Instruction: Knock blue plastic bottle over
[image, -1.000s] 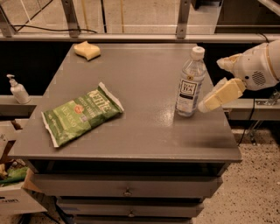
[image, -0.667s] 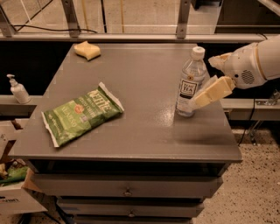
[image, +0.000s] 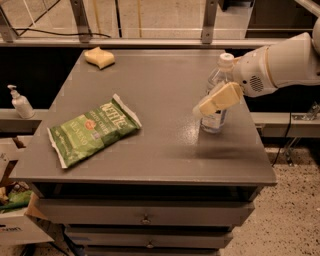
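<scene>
Camera view from across the room: the pincer (image: 206, 105) sits at about 3 o'clock on the counter (image: 165, 150), laid across the front of the water bottle (image: 214, 121) at label height. It is fully open. A second ago it hung just off the bottle's 3 o'clock side with a sliver of space between them. Since then it has swung toward 9 o'clock and now appears to press on the bottle's middle. The white arm (image: 282, 62) has followed it in from the 3 o'clock edge.

The bottle has not given way yet. Its white cap is where it was, its base is flat on the counter, and it looks upright or nearly so. I would judge the push has only just begun, and carrying on toward 9 o'clock should tip it onto open counter.

The pincer now covers most of the bottle's label, and what shows cannot be read.

Further out, toward 8 o'clock, lies a green chip bag (image: 92, 130) with "KETTLE" in white capitals; its smaller print is too fine to make out. A yellow sponge (image: 99, 56) rests at 11 o'clock. Off the counter at 9 o'clock, a small white pump bottle (image: 20, 102) stands on a ledge, with no writing I can read.
</scene>
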